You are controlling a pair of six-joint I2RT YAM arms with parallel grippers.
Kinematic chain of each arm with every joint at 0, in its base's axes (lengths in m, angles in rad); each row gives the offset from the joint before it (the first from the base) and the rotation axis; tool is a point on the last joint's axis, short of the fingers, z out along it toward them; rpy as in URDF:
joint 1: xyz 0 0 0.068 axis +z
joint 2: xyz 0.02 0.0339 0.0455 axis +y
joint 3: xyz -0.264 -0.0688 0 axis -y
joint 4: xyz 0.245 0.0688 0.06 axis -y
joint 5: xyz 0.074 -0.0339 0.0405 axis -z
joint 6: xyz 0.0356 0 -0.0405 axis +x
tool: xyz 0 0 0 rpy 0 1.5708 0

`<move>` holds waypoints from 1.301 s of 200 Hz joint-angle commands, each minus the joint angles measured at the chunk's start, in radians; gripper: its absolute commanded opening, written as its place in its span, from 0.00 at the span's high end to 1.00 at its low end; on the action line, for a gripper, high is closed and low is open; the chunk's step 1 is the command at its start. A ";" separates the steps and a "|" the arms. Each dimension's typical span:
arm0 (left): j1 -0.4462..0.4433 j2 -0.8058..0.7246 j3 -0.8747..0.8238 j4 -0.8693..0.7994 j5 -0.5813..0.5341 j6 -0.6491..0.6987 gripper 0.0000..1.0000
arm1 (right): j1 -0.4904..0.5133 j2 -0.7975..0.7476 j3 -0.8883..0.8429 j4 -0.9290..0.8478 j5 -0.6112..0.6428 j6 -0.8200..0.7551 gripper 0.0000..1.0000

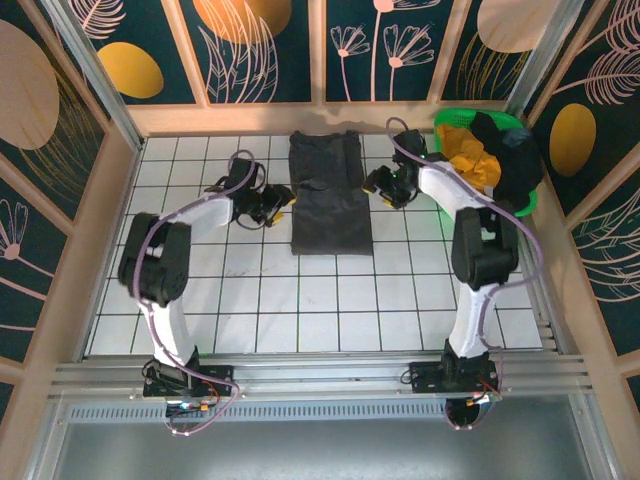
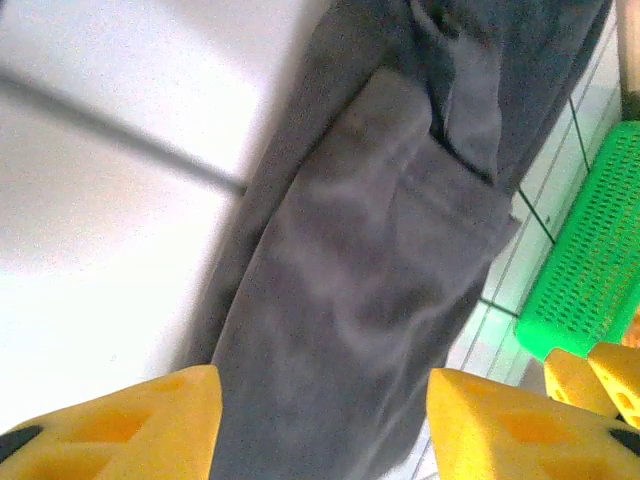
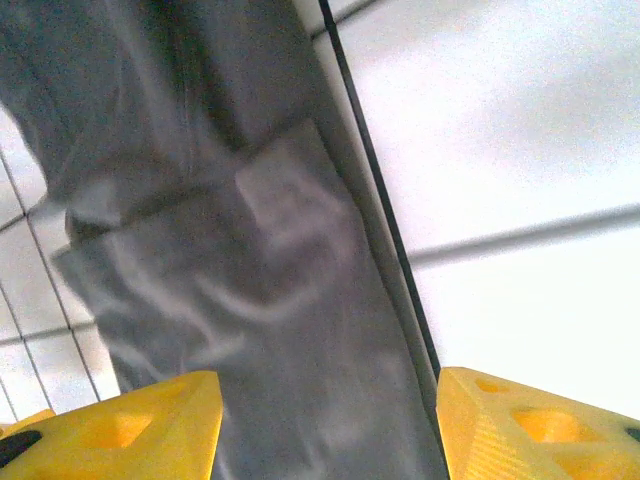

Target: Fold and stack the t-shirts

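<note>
overhead camera looks down from the near edge over the whole tiled table point(image 1: 320, 310). both wrist cameras sit low and close, facing the same charcoal t-shirt point(image 1: 330, 200) from opposite sides.

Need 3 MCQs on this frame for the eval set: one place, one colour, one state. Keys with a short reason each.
1. Where does the green plastic mesh basket sit?
A. far right corner of the table
B. near left corner
C. table centre

2. What colour is the long folded cloth t-shirt lying on the tiles?
A. mustard-yellow
B. charcoal
C. white

3. How do the left end effector and right end effector stand?
A. both shut
B. both shut on cloth
C. both open

Key:
1 A, the top view shows it against the back wall on the right.
2 B, it looks dark grey in all three views.
3 C, each wrist view shows yellow fingers wide apart with nothing between them.
</note>
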 commanded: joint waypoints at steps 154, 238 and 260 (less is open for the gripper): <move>-0.139 0.027 -0.174 0.086 -0.043 -0.143 0.70 | 0.097 -0.061 -0.422 0.219 -0.103 0.189 0.67; -0.139 -0.042 -0.216 0.038 -0.041 -0.106 1.00 | 0.107 -0.134 -0.438 0.200 -0.062 0.172 1.00; -0.139 -0.087 -0.262 0.015 -0.015 -0.082 1.00 | 0.126 -0.199 -0.498 0.168 -0.070 0.149 1.00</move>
